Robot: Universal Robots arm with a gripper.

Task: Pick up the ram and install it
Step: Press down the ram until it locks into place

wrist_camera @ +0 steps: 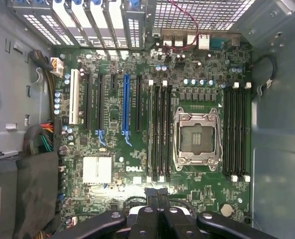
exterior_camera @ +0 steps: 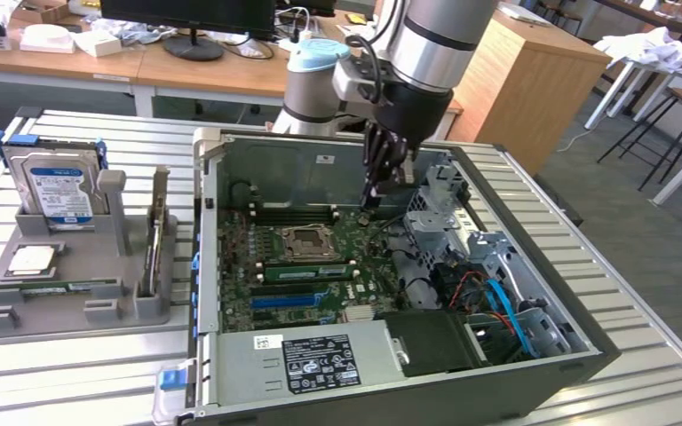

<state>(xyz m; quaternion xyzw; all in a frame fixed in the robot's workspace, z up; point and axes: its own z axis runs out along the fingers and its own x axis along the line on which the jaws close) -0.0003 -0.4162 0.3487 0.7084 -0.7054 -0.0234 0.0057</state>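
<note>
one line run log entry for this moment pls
claw: shut | location: inside open pc case | position: hovering above motherboard

Exterior view: camera sits high, off the arm (exterior_camera: 430, 53), looking down at a slant across the slatted table (exterior_camera: 68, 373) into the open computer case (exterior_camera: 207, 266). Mid range, whole case in frame, desks (exterior_camera: 68, 62) behind.

Wrist view: camera faces straight down into the case, close over the motherboard (wrist_camera: 197, 196), with the gripper (wrist_camera: 157, 193) poking into frame.

Shared: both views catch the motherboard (exterior_camera: 241, 257), CPU socket (exterior_camera: 313, 240) and blue slot (exterior_camera: 284, 302). In the wrist view the CPU socket (wrist_camera: 197, 137) and blue slot (wrist_camera: 126, 104) sit turned roughly a quarter against the exterior view.
</note>
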